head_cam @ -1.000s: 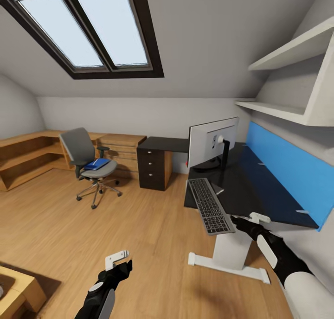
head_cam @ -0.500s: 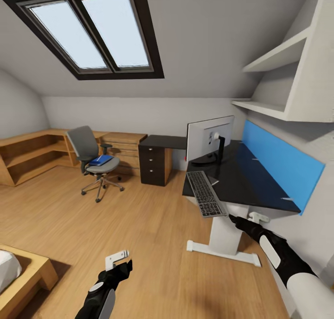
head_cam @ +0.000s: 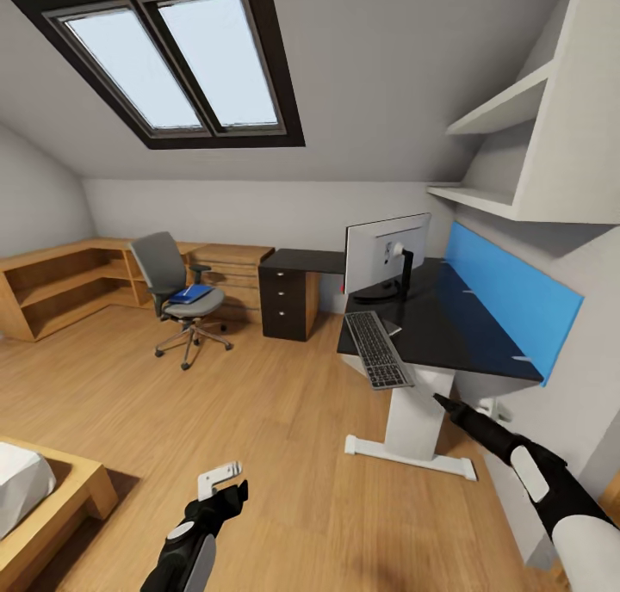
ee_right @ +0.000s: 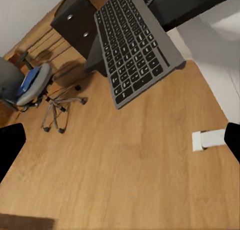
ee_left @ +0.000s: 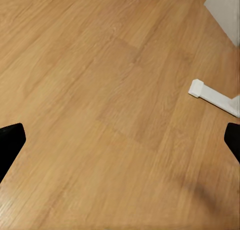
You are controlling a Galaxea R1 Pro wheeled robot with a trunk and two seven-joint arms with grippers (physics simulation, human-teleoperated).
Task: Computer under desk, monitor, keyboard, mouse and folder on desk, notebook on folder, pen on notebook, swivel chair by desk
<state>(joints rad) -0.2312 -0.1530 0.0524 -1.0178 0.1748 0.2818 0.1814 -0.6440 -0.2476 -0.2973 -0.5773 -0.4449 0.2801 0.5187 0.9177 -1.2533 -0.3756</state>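
Swivel chair [head_cam: 178, 295] carries the blue folder [head_cam: 190, 294] on its seat, well apart from the counter [head_cam: 456, 329], left of the drawer unit [head_cam: 288, 300]. Monitor [head_cam: 386, 252] stands on the counter. Keyboard [head_cam: 377, 348] in front of it overhangs the counter's near edge. Left pincer [ee_left: 120, 140] spread wide above bare floor [head_cam: 284, 437]. Right pincer [ee_right: 120, 140] likewise released, near the counter's leg [head_cam: 412, 420].

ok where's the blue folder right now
In the head view the blue folder lies on the seat of the swivel chair, left of the black drawer unit, away from the desk.
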